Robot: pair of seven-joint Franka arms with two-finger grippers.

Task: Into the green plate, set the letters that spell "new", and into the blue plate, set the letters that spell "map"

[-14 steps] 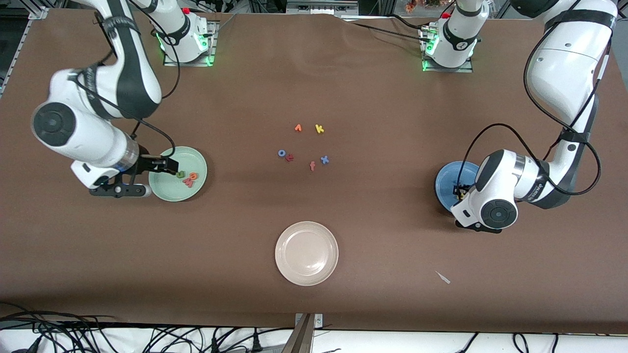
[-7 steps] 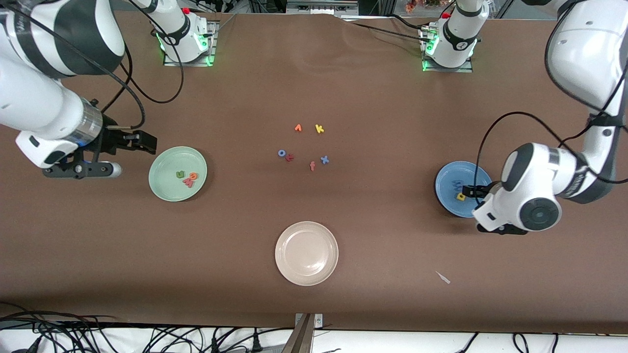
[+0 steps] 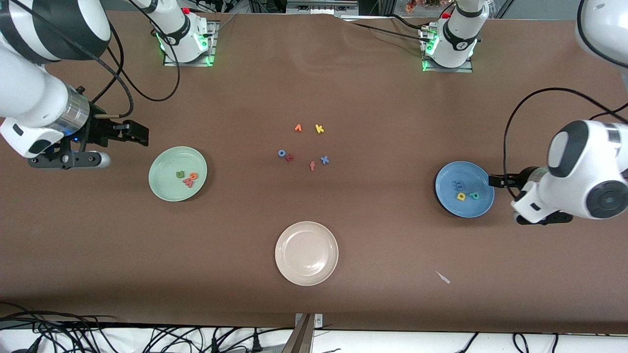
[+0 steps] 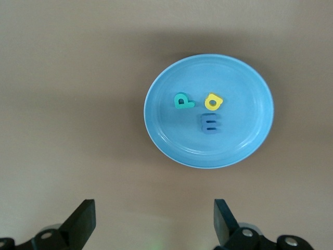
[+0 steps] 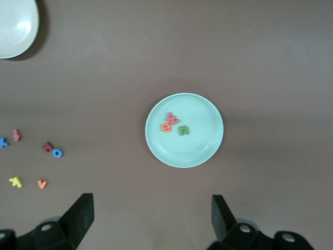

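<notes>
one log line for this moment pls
n, e, w in green plate | m, a, p in blue plate | left end effector open | right end effector open

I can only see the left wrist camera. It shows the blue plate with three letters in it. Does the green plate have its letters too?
Observer: Yes. The green plate holds a green n, an orange e and a salmon-red w.
Operator: Are there any letters not in a plate?
Observer: Yes, six in the middle of the table, among them a yellow k and a blue x.
Operator: Where's the other gripper?
Observer: The right gripper is open and holds nothing. It is up over bare table beside the green plate, toward the right arm's end.
</notes>
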